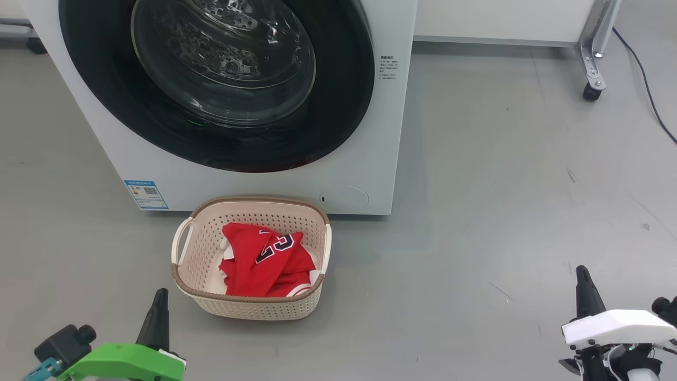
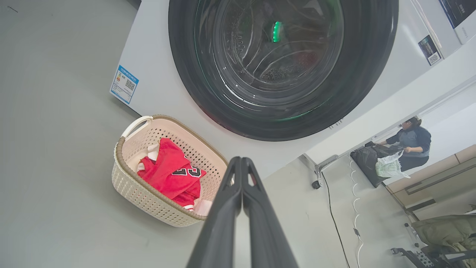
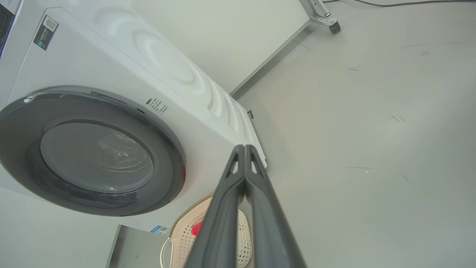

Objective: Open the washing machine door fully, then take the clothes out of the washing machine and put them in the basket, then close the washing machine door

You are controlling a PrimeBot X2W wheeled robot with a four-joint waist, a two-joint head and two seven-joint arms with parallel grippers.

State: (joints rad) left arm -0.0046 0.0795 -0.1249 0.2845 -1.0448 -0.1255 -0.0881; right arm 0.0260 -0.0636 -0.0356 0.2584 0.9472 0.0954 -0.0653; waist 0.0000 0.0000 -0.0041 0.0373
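Note:
The white washing machine (image 1: pixel 370 132) stands ahead with its round black-rimmed door (image 1: pixel 338 106) shut flat against the front; the glass window shows the steel drum behind it. On the floor right before it sits the cream basket (image 1: pixel 248 304) holding the red clothes (image 1: pixel 262 259), a jersey with dark numerals. My left gripper (image 1: pixel 160 293) is shut and empty, low at the left, just left of the basket. At the lower right my right gripper (image 1: pixel 582 271) is shut with nothing in it, well away from the basket. The left wrist view shows the basket (image 2: pixel 134 190), the clothes (image 2: pixel 167 173) and the door (image 2: pixel 372 74).
A metal frame leg on a caster (image 1: pixel 591 91) stands at the back right, with a black cable (image 1: pixel 648 84) trailing across the grey floor beside it. In the left wrist view a person (image 2: pixel 412 143) crouches far off by a black bag.

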